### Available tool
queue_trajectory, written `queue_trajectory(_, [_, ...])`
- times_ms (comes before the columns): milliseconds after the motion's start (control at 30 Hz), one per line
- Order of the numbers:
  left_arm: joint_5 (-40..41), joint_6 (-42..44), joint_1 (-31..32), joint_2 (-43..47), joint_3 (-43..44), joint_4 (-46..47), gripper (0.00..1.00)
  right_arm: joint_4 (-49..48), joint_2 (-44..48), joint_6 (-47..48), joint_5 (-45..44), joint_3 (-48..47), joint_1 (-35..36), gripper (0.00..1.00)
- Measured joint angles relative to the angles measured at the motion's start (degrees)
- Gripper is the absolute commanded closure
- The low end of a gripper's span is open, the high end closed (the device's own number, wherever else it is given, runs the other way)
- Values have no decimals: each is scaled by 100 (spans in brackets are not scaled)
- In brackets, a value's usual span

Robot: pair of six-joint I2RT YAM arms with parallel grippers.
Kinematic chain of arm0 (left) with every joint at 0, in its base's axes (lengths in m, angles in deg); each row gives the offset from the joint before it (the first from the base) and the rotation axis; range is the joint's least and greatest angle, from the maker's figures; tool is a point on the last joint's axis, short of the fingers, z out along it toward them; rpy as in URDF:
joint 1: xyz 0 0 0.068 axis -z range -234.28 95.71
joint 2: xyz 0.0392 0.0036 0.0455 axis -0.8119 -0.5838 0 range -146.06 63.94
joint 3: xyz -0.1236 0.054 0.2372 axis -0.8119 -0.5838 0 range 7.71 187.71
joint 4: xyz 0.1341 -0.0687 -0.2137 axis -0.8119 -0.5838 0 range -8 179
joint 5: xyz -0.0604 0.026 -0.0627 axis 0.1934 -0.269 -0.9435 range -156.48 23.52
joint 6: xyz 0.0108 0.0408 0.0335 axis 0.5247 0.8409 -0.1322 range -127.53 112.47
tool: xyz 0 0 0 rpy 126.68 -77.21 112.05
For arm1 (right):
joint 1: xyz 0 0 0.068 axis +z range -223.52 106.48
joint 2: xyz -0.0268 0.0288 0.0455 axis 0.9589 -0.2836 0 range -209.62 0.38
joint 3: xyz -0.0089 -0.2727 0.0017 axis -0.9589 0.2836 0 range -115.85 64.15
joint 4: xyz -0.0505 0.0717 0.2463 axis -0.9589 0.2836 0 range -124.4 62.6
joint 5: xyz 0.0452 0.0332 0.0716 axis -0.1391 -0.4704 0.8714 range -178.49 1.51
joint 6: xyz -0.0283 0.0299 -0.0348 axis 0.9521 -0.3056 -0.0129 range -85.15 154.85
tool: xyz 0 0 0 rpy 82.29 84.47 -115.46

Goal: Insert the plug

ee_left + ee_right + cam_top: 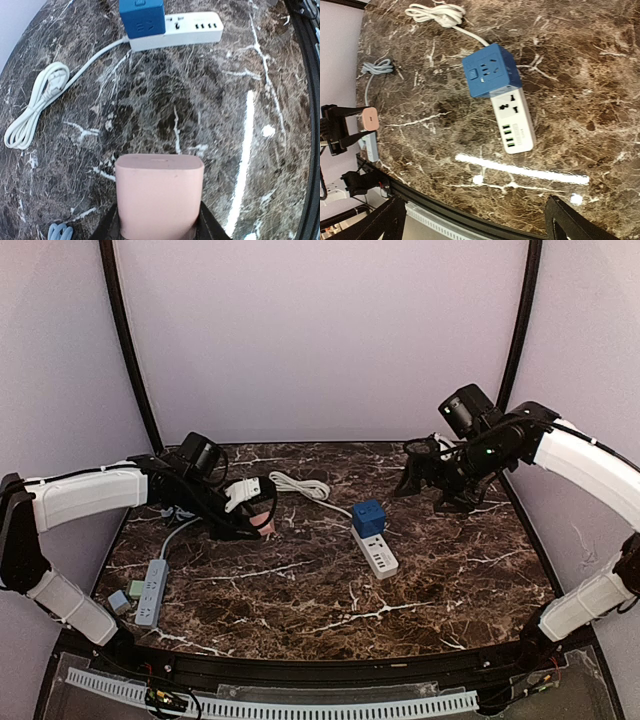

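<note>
The left tool [160,230] is clamped on the pink plug [159,192] over the tabletop [225,125], well apart from the white power strip [185,32] beyond. The right tool [480,220] hangs spread, holding nothing. When the plug is pressed in, the unbraced strip could skid, or the plug could twist in the grip.

- This looked like a robotics lab test cell.
- Plain pale backdrop panels [320,340] closed off the top and both sides, framed by curved black poles [128,350].
- A left arm [85,495] and a right arm [590,465] were mounted at the lower edge of a marble-patterned tabletop [300,590].
- A slotted cable duct [270,706] ran along the bottom.
- A white power strip [378,555] lay at centre and a grey power strip [151,592] at lower left.
</note>
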Motion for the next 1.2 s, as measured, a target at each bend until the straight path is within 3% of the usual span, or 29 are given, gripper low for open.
queue_trajectory(333, [-190,-1692,772,321,107,761,99,-984,-157,-494,1250,2,-2,8])
queue_trajectory(633, [-210,-2610,1226,201,673,1259,99,-1484,-317,-874,2214,37,-2,13])
queue_trajectory(1200, [-310,-3099,2015,-745,1482,1600,99,-1683,-527,-1217,3119,68,-2,26])
